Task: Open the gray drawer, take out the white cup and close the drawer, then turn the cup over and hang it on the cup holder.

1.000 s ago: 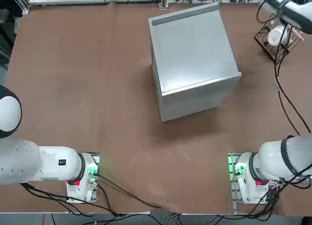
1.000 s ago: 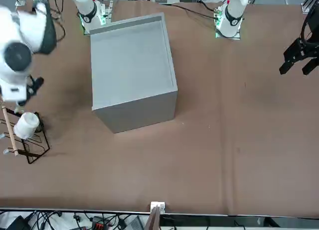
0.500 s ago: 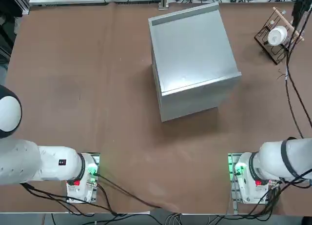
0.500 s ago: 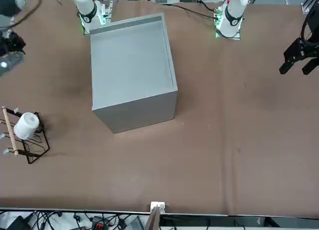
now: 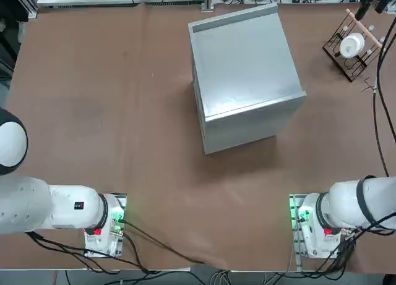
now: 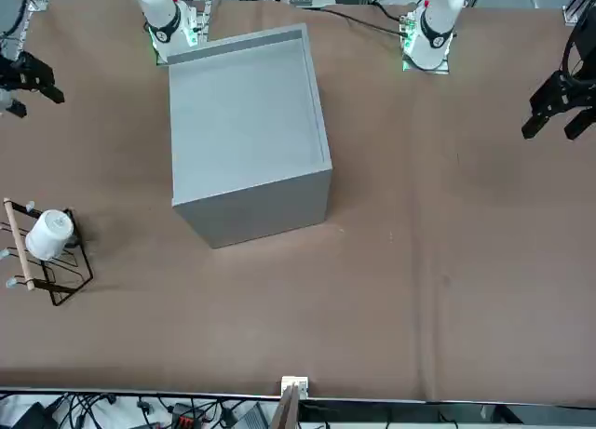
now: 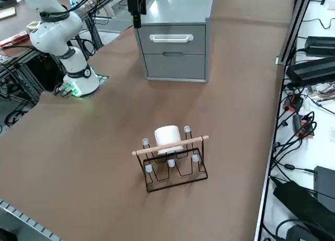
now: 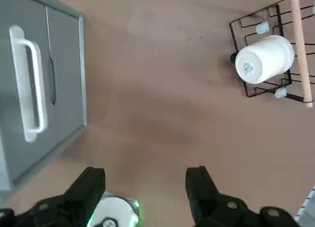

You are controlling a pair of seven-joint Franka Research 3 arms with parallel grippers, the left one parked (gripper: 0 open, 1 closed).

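While the right pincer [image 8: 145,187] hangs high above the bench [image 5: 124,99] with its two dark fingers spread wide and nothing between them, I can see the white cup [image 7: 168,138] sitting upside down on the cup holder [image 7: 172,165], its smooth round base facing up. That rack is a thin dark wire frame with pale plastic caps and one long wooden rod across its top, and it stands near the far right corner of the bench, close to the edge. From the wrist camera the cup [image 8: 263,59] looks like a plain glossy cylinder with a small label on its base. My gray drawer [image 5: 244,75] is a boxy sheet-metal cabinet with sharp corners, matte flat sides and a rounded white bar handle [image 7: 170,38]; both its fronts sit flush and shut. Brown matte covering runs over the whole bench, and a wide bare stretch lies between cabinet and rack.
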